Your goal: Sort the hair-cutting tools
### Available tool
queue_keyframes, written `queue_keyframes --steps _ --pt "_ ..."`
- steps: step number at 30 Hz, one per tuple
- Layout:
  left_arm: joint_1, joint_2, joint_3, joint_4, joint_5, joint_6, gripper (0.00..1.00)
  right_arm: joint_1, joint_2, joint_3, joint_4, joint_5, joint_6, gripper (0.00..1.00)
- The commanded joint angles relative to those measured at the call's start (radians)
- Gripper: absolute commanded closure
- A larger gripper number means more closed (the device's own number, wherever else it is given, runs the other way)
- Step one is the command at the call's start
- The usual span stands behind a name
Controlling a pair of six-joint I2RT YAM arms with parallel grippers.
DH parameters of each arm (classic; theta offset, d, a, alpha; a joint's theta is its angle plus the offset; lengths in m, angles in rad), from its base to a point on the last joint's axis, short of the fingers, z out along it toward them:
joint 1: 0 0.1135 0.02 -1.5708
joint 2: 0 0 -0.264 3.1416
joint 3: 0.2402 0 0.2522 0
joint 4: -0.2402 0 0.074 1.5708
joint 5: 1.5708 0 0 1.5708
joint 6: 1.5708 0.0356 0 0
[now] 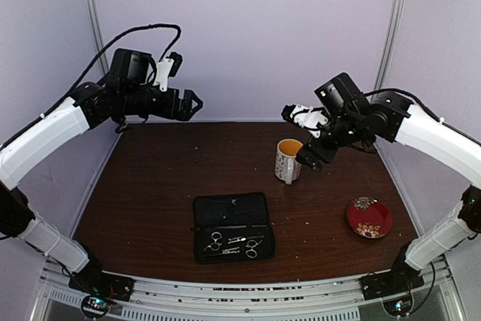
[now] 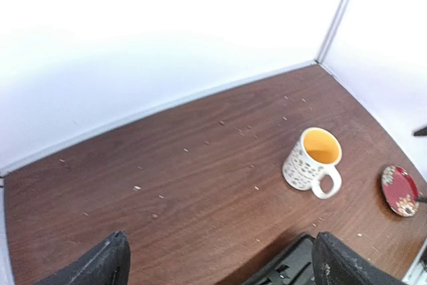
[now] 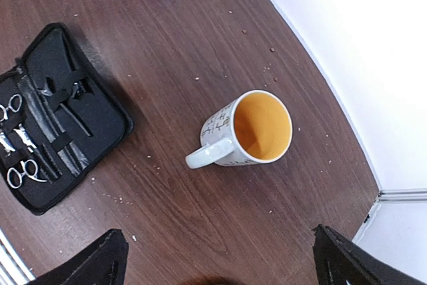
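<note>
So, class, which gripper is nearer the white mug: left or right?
Right. The right gripper hangs close beside the mug, slightly above it; the left gripper hovers far off to the mug's left.

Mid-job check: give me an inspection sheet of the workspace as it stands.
Surface: dark brown wooden table, scattered pale specks.
Job's things: two silver ring-handled scissors lying in open black zip case, near edge; thin black clips hard to make out.
Clutter: white patterned mug upright, right of centre; red floral plate, near right.
Pincers: left pincer and right pincer raised, open, empty.
Cables: black cable looped above left arm.
Surroundings: pale walls, metal corner posts.
</note>
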State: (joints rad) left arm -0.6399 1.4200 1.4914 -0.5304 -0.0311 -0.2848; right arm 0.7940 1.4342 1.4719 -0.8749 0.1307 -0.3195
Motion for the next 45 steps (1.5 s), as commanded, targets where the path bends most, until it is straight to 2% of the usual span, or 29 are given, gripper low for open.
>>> queue_keyframes --steps 1,4,5,6,7,9,11,12,14,18,20,27,29,32,40,45 --pt "0.018 -0.012 0.102 -0.007 -0.154 0.074 0.02 -0.001 -0.115 -0.002 0.018 -0.1 -0.058 0.0" --pt "0.02 0.012 0.123 -0.042 -0.401 0.033 0.02 -0.007 -0.204 -0.034 0.102 -0.077 -0.042 0.0" --pt "0.022 0.024 0.124 -0.044 -0.441 0.052 0.02 -0.007 -0.231 -0.056 0.138 -0.038 -0.044 0.0" --pt "0.052 0.06 0.118 -0.045 -0.279 0.174 0.02 -0.005 -0.2 -0.074 0.155 0.145 -0.058 0.0" --pt "0.063 0.075 0.103 -0.056 -0.187 0.191 0.04 -0.007 -0.165 -0.07 0.135 0.19 -0.081 0.0" --pt "0.072 0.113 0.066 -0.085 0.025 0.251 0.2 -0.01 -0.104 -0.066 0.065 0.18 -0.131 0.0" --pt "0.072 0.166 0.038 -0.128 0.198 0.271 0.36 -0.031 -0.092 -0.119 0.068 0.058 -0.107 0.01" --pt "0.072 0.194 0.017 -0.145 0.263 0.266 0.42 -0.046 -0.096 -0.151 0.072 -0.047 -0.098 0.04" --pt "0.072 0.247 -0.022 -0.151 0.376 0.254 0.47 -0.057 -0.096 -0.217 0.091 -0.237 -0.071 0.15" --pt "0.072 0.337 -0.085 -0.147 0.525 0.262 0.47 -0.056 -0.067 -0.285 0.082 -0.47 -0.079 0.29" --pt "0.071 0.369 -0.108 -0.145 0.534 0.26 0.42 -0.056 -0.06 -0.294 0.082 -0.473 -0.088 0.29" --pt "0.071 0.465 -0.153 -0.12 0.483 0.217 0.37 -0.056 -0.009 -0.28 0.063 -0.485 -0.095 0.28" --pt "0.072 0.48 -0.161 -0.103 0.479 0.205 0.31 -0.055 0.007 -0.271 0.052 -0.492 -0.095 0.28" --pt "0.071 0.512 -0.151 -0.115 0.497 0.218 0.28 -0.053 0.026 -0.262 0.038 -0.496 -0.098 0.28" --pt "0.069 0.586 -0.113 -0.28 0.714 0.307 0.36 -0.051 0.058 -0.235 0.023 -0.496 -0.1 0.29" --pt "0.04 0.525 -0.115 -0.319 0.757 0.332 0.45 -0.046 0.097 -0.2 -0.003 -0.51 -0.101 0.32"
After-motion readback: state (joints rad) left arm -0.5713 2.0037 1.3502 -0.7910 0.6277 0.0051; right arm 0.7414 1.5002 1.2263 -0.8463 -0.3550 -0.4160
